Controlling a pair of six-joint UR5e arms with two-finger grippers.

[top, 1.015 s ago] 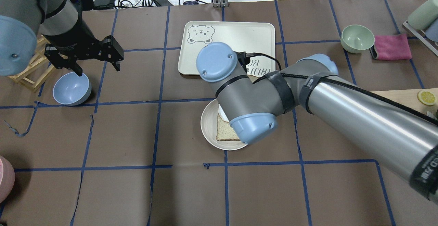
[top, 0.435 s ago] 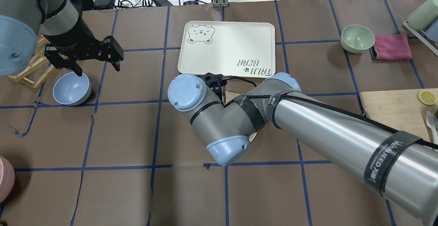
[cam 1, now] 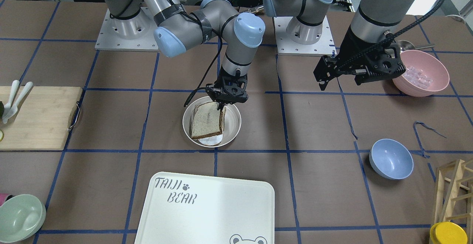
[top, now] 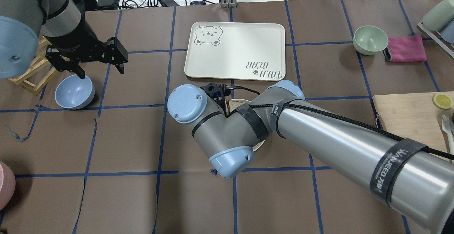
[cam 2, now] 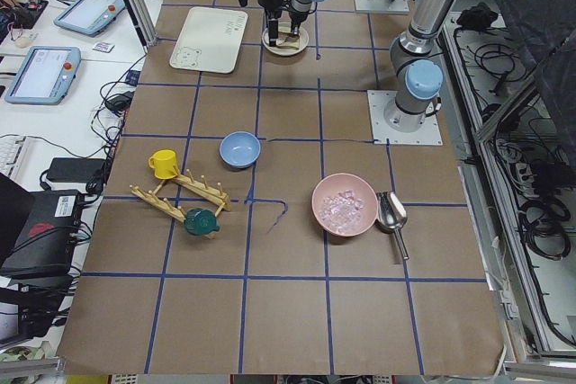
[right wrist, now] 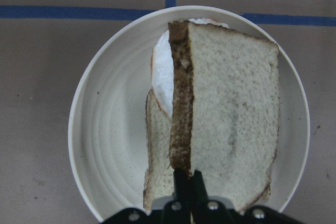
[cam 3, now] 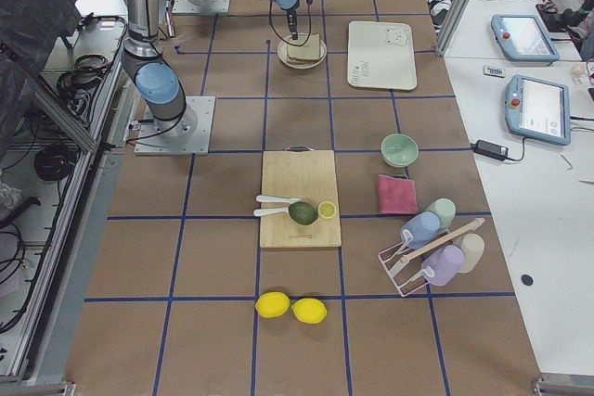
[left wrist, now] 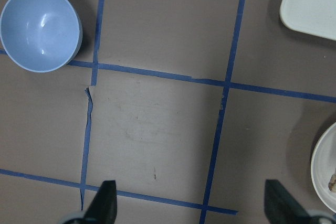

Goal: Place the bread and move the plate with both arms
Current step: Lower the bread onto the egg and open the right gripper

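Note:
The white plate (right wrist: 84,129) sits mid-table, also seen in the front view (cam 1: 234,125). On it lie a bread slice (right wrist: 156,179) and a white round piece (right wrist: 163,72). My right gripper (right wrist: 185,182) is shut on the edge of a second bread slice (right wrist: 231,124) with a dark crust. It holds this slice tilted over the plate, as the front view (cam 1: 207,120) shows. In the overhead view my right arm hides most of the plate (top: 260,144). My left gripper (top: 101,71) is open and empty, hovering far off near the blue bowl (top: 74,92).
The white "TAIJI BEAR" tray (top: 236,49) lies just beyond the plate. A pink bowl (cam 1: 421,74) stands to the side of my left arm. A green bowl (top: 370,39), a pink cloth (top: 406,48), a cutting board (cam 1: 37,118) and a wooden rack (cam 1: 454,185) stand around the table's edges.
My right arm's wrist and elbow have swung toward the robot and to the overhead view's left, now covering the plate. The left arm has not moved.

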